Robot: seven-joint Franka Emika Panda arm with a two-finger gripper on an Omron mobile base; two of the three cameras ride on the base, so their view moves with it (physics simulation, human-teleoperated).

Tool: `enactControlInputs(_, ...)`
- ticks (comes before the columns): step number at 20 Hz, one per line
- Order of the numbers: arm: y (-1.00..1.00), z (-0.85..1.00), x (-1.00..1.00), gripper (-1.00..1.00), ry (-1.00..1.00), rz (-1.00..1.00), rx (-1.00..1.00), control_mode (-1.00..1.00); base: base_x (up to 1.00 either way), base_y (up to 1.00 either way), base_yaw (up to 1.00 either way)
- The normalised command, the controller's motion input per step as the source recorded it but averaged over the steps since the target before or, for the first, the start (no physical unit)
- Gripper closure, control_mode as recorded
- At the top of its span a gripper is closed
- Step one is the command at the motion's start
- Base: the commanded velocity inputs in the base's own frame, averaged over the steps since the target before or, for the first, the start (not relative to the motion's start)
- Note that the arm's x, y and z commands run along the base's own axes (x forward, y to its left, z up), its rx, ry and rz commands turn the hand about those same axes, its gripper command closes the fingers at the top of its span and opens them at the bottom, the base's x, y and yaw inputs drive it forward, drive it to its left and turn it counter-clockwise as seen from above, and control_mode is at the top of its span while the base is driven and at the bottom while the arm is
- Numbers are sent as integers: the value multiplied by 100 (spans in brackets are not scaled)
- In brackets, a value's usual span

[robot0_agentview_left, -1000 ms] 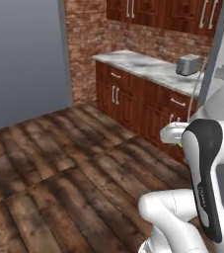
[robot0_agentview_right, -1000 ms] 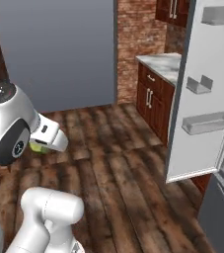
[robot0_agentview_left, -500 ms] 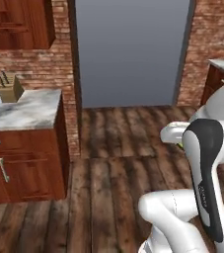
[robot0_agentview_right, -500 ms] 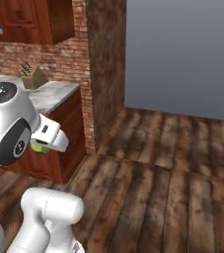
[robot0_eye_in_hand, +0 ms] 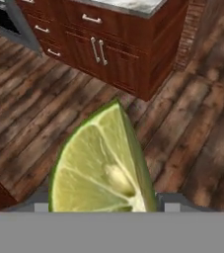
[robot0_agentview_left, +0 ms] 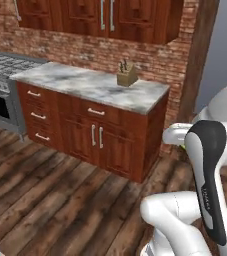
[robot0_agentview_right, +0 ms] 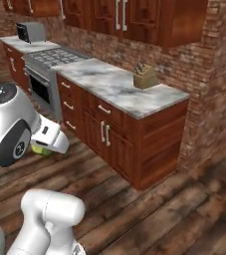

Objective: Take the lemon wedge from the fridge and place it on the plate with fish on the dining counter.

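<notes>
Lemon wedge (robot0_eye_in_hand: 103, 165): sits in the hand view between the finger tips, its pale cut face toward the camera, green rind along the right edge. Its long axis runs from the gripper up to a pointed tip at the upper middle of that view.
Wedge, right base view: a small yellow-green patch (robot0_agentview_right: 41, 148) tucked under the white hand, above the floor and well short of the cabinet.
Floor (robot0_agentview_right: 174, 209): dark wood planks, running across all three views.
Wall cabinet (robot0_agentview_left: 105, 135): reddish-brown doors and drawers with thin metal handles, under a grey-white marble top (robot0_agentview_left: 92, 85).
On the marble top: a wooden knife block (robot0_agentview_left: 127, 75) near the back edge, toward the right end.
Stove (robot0_agentview_left: 2, 92): against the cabinet's left end.
Room: brick wall and dark upper cupboards (robot0_agentview_right: 134, 17) behind the counter.
Gripper (robot0_agentview_right: 45, 147): fingers clamped on the wedge, held apart by its width.
</notes>
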Motion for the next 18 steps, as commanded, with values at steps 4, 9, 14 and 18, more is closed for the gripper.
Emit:
enactControlInputs(4,0,0,0,100,0,0,0,100,-4,0,94)
enactControlInputs(9,0,0,0,100,0,0,0,100,0,0,88)
enactControlInputs(14,0,0,0,100,0,0,0,100,0,-43,68)
enactControlInputs(18,0,0,0,100,0,0,0,100,0,-29,44)
